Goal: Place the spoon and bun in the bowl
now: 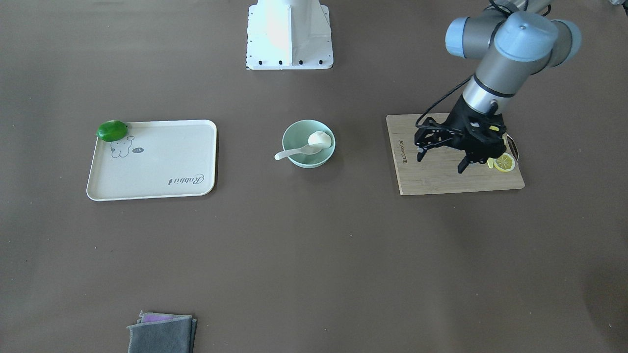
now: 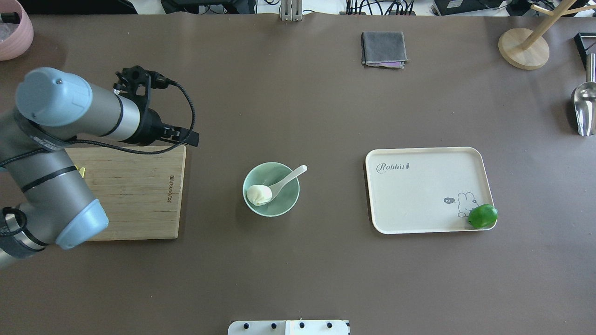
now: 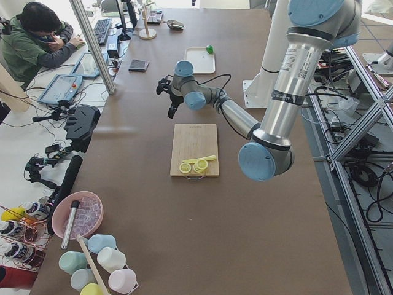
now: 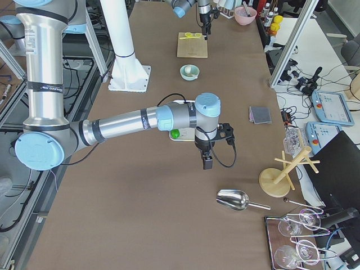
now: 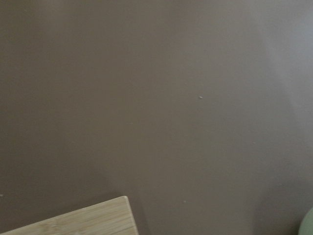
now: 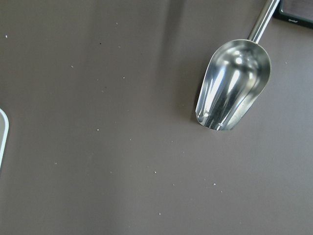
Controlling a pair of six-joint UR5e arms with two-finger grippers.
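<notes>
The pale mint-green bowl (image 1: 296, 161) (image 2: 290, 204) stands at the middle of the table. The white bun (image 1: 319, 139) (image 2: 259, 194) lies inside it. The white spoon (image 1: 294, 153) (image 2: 288, 179) rests in the bowl with its scoop against the bun and its handle sticking out over the rim. My left gripper (image 1: 441, 163) (image 2: 188, 137) is open and empty, above the wooden cutting board (image 1: 441, 181) and well apart from the bowl. My right gripper (image 4: 207, 160) shows only in the exterior right view, beyond the tray, and it is open.
A cream tray (image 1: 152, 162) holds a green lime (image 1: 112, 131) at one corner. A lemon slice (image 1: 504, 163) lies on the cutting board. A folded grey cloth (image 1: 162, 333), a metal scoop (image 6: 234, 83) (image 2: 584, 107) and a wooden stand (image 2: 524, 49) lie near the table's edges.
</notes>
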